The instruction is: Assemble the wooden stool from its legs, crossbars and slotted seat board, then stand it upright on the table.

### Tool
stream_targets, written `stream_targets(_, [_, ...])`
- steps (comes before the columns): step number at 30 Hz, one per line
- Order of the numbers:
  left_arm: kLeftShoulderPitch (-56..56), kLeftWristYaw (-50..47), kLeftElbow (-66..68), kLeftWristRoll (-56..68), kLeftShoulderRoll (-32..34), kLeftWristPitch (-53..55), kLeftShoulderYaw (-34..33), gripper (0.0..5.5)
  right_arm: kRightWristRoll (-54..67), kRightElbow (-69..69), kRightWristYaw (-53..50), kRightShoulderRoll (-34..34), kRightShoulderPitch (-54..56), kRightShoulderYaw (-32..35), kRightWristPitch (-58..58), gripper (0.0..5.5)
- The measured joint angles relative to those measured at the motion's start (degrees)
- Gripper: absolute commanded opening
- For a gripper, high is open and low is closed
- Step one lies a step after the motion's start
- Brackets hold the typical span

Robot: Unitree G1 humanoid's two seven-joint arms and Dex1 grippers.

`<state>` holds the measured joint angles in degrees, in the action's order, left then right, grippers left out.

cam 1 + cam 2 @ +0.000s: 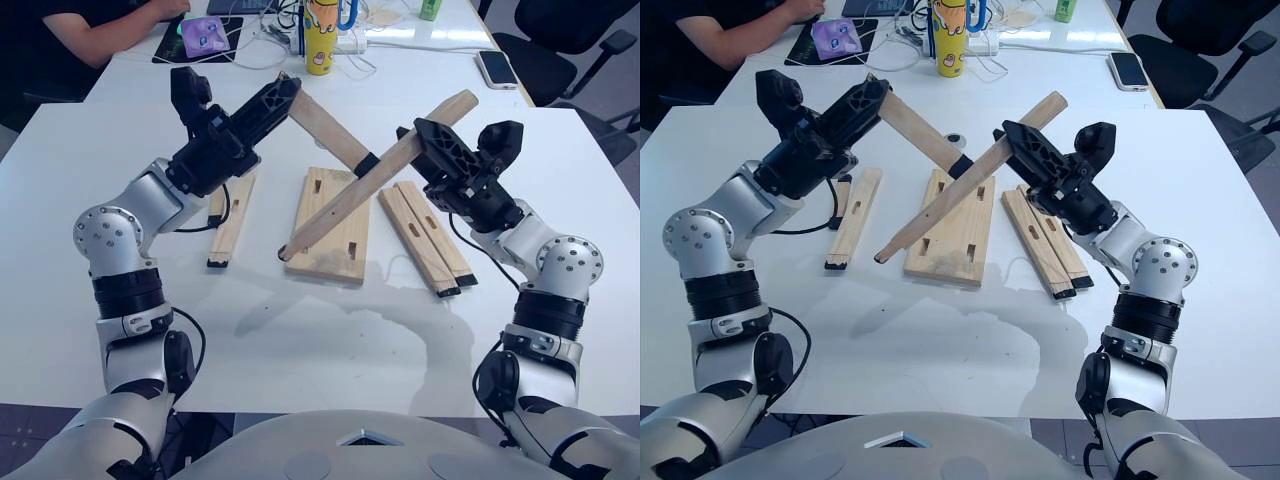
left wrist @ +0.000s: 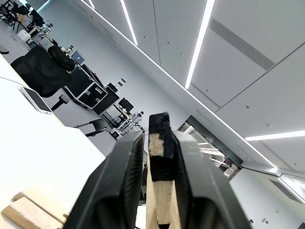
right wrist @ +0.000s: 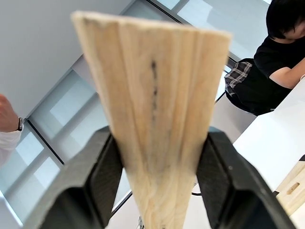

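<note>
My left gripper (image 1: 283, 97) is shut on a short wooden crossbar (image 1: 325, 125) with a black cap, held in the air and slanting down to the right. My right gripper (image 1: 412, 138) is shut on a longer wooden leg (image 1: 335, 208) that slants down to the left, its low end well above the table. The two pieces cross above the slotted seat board (image 1: 340, 258), which lies flat at mid-table. In the left wrist view the fingers (image 2: 114, 186) clamp the capped crossbar (image 2: 159, 191). In the right wrist view the fingers (image 3: 93, 186) squeeze the leg (image 3: 152, 119).
Two slotted wooden pieces (image 1: 428, 235) lie right of the seat board, and another (image 1: 232, 215) lies left of it. On the desk behind are a yellow cup (image 1: 320, 42), a phone (image 1: 497, 68), cables and a person's arm. The near half of the table (image 1: 330, 340) is bare.
</note>
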<state>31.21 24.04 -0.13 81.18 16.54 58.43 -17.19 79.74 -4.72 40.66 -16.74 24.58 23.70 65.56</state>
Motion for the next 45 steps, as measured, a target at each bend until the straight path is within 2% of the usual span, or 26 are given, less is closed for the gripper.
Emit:
stream_targets(7, [-0.85,1.78,-0.83,-0.23,0.97,0.18,0.15,2.42,-0.29,-0.08,0.13,-0.18,-0.71,-0.17,-0.66,2.08])
stream_targets(14, [-5.01,7.41,-0.79,-3.42,7.11,1.48,-0.17,3.42,-0.12,-1.94,0.84,-2.56,-0.64,0.56,-0.75,2.08])
stream_targets(16, [-6.84,10.24,0.08,-6.13,8.43,1.23,0.64,3.75,0.12,-2.74,1.42,-3.09,-0.57,0.91,-0.7,2.08])
stream_targets(19, [-10.32,15.61,-0.47,-14.16,10.59,-1.62,5.49,4.26,0.72,-5.06,2.93,-5.7,0.34,2.91,-0.41,2.08])
stream_targets(22, [-14.42,20.9,-4.68,-27.03,13.35,-9.26,14.61,4.27,0.46,-9.8,5.2,-11.62,2.91,5.95,-0.79,2.08])
stream_targets(25, [-16.6,26.08,-8.72,-42.95,16.45,-21.02,26.91,4.27,-0.84,-15.8,7.77,-16.81,5.58,8.08,-2.17,2.08])
stream_targets(31, [-16.05,31.64,-6.12,-69.79,18.71,-45.51,44.31,4.27,-5.32,-26.2,13.13,-21.25,10.7,8.93,-4.01,2.08])
stream_targets(35, [-11.02,31.27,3.74,-82.4,16.78,-59.21,49.36,4.27,-7.9,-27.67,17.06,-21.56,12.35,7.65,-4.32,2.08])
stream_targets(45, [-8.42,30.07,13.09,-86.33,9.57,-67.2,49.65,4.27,-12.05,-28.46,20.91,-19.44,12.43,5.68,-4.23,2.08])
